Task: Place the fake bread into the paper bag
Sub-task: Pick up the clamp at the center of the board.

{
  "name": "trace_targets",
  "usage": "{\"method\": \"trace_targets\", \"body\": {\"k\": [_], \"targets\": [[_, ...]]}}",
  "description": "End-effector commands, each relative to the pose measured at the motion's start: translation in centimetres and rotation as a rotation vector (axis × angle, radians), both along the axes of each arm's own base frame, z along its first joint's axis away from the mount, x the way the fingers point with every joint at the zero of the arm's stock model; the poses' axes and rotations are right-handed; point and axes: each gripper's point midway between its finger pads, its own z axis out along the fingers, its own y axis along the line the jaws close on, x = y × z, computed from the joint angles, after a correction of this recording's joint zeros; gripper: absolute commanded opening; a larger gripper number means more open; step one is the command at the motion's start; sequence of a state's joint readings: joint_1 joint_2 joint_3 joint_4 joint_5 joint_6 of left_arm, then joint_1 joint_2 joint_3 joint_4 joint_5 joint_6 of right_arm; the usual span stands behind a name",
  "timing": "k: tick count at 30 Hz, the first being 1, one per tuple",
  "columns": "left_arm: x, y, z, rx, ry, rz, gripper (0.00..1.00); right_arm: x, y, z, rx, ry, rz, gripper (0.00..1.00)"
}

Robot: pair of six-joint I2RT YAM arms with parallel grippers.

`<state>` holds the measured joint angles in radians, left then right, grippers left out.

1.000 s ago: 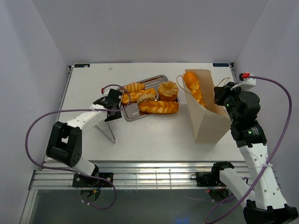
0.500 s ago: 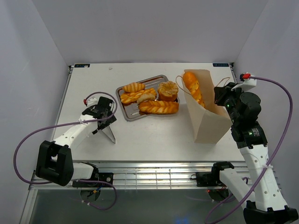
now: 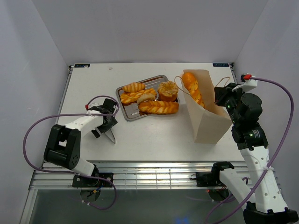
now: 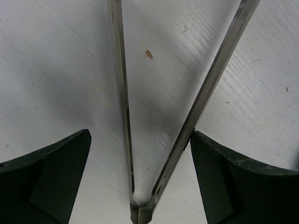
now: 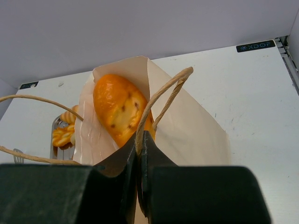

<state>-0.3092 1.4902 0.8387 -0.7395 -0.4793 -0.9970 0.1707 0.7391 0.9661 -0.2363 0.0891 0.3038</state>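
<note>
Where the table [image 3: 154, 137] meets its right side stands the paper bag [image 3: 208, 122]: cream-beige, upright, mouth open, with a thin looped string handle [image 5: 163, 95].

- Baguette [image 5: 117, 106]: glossy golden-orange with dark flecks. It leans inside the bag, its rounded end rising above the rim.
- Tray [image 3: 132, 112]: silver metal, near the table's middle, left of the bag and apart from it. It holds the remaining bread.
- Twisted loaf [image 3: 159, 107]: long and braided, along the tray's near edge.
- Round bun [image 3: 167, 88]: at the tray's far right corner.
- Small braided roll [image 3: 134, 87]: at the far left, with another long twist just beside it.
- Right gripper [image 5: 140, 150]: jaws pressed together, pinching the bag's string handle.
- Left gripper [image 4: 140, 161]: spread wide and holding nothing. Its dark fingers [image 4: 49, 179] flank the metal tongs [image 4: 122, 116], which lie on the table near the tray's left corner.
</note>
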Motion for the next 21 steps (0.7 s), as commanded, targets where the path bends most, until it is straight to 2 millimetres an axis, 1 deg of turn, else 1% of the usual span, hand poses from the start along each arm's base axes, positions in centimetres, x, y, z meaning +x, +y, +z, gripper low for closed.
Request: {"method": "trace_targets", "body": {"k": [1, 4, 8, 11, 12, 15, 17, 19, 20, 21], "targets": [[2.0, 0.1, 0.9, 0.004, -0.066, 0.048, 0.98, -0.1, 0.2, 0.6, 0.001, -0.025, 0.011, 0.08], [2.8, 0.1, 0.8, 0.016, -0.075, 0.047, 0.98, 0.0, 0.2, 0.5, 0.001, -0.022, 0.009, 0.08], [3.4, 0.1, 0.3, 0.027, -0.059, 0.029, 0.98, 0.1, 0.1, 0.7, 0.002, -0.026, 0.006, 0.08], [3.1, 0.1, -0.7, 0.034, -0.027, 0.017, 0.97, 0.1, 0.2, 0.7, 0.002, -0.026, 0.007, 0.08], [3.0, -0.1, -0.9, 0.027, -0.020, 0.013, 0.95, 0.1, 0.2, 0.8, 0.002, -0.028, 0.011, 0.08], [2.8, -0.3, -1.5, 0.009, -0.028, 0.003, 0.83, 0.2, 0.3, 0.7, 0.002, -0.025, 0.014, 0.08], [2.6, -0.3, -1.3, 0.003, -0.038, 0.000, 0.75, 0.1, 0.3, 0.8, 0.002, -0.028, 0.014, 0.08], [2.3, -0.2, -1.4, 0.003, -0.042, -0.004, 0.69, 0.1, 0.3, 0.8, 0.004, -0.029, 0.014, 0.08], [2.3, -0.1, -1.1, 0.006, -0.049, -0.010, 0.64, 0.1, 0.3, 0.8, 0.004, -0.029, 0.014, 0.08], [2.1, -0.1, -1.0, 0.007, -0.052, -0.015, 0.62, 0.1, 0.3, 0.8, 0.005, -0.029, 0.015, 0.08]]}}
